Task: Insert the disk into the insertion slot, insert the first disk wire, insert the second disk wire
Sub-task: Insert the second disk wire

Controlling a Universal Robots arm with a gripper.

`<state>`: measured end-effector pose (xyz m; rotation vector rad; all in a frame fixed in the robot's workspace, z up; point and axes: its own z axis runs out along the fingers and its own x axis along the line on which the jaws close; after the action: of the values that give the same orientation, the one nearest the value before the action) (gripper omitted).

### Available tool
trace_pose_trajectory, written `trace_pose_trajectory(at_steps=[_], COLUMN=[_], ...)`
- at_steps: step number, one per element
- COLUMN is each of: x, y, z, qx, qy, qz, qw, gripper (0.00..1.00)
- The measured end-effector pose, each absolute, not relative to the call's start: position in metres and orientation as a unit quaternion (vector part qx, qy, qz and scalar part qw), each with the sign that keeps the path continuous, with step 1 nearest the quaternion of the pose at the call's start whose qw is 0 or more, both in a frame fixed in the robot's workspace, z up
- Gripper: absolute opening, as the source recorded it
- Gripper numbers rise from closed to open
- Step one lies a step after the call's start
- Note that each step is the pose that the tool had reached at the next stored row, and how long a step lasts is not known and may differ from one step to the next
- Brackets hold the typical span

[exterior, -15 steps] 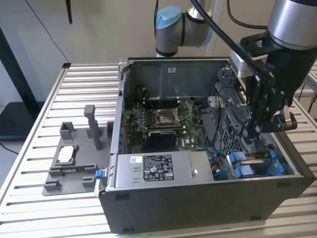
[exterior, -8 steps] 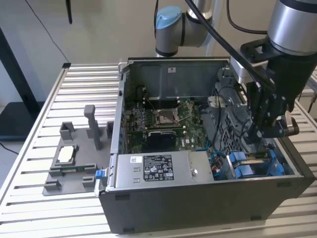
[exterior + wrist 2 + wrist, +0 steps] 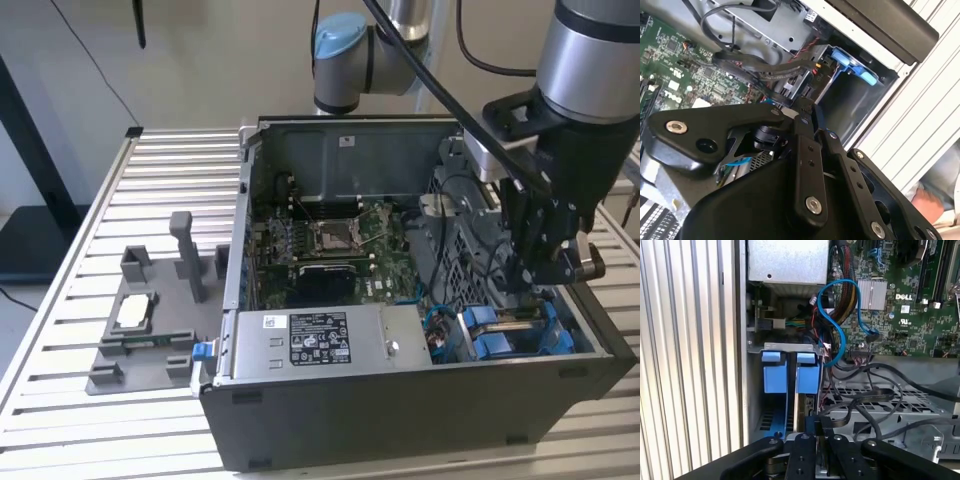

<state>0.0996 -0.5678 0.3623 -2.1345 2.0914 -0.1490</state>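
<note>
The disk sits in its blue carrier (image 3: 807, 374) inside the insertion slot (image 3: 790, 346), the grey metal bay at the case's corner on the exterior view's right (image 3: 520, 325). A second blue carrier (image 3: 774, 375) stands beside it. My gripper (image 3: 540, 268) reaches down into the case just above the bay. In the first wrist view its fingertips (image 3: 815, 432) are pinched close together on the black connector of a disk wire (image 3: 812, 421) at the disk's edge. The second wrist view shows the gripper (image 3: 804, 106) among black cables, with the blue carrier (image 3: 852, 67) beyond it.
Loose black cables (image 3: 865, 395) and a blue cable (image 3: 840, 335) crowd the bay. The motherboard (image 3: 330, 240) and the power supply (image 3: 320, 340) fill the case. A grey fixture with a chip (image 3: 135, 312) lies on the slatted table. A person's hand (image 3: 925, 200) is nearby.
</note>
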Motion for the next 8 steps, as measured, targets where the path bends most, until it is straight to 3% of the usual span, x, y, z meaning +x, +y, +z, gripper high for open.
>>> trace_pose_trajectory(at_steps=[8], x=[0.0998], y=[-0.5680], z=[0.3569], qx=[-0.711], qy=[0.696], qz=[-0.060], qw=[0.083], gripper=[0.16])
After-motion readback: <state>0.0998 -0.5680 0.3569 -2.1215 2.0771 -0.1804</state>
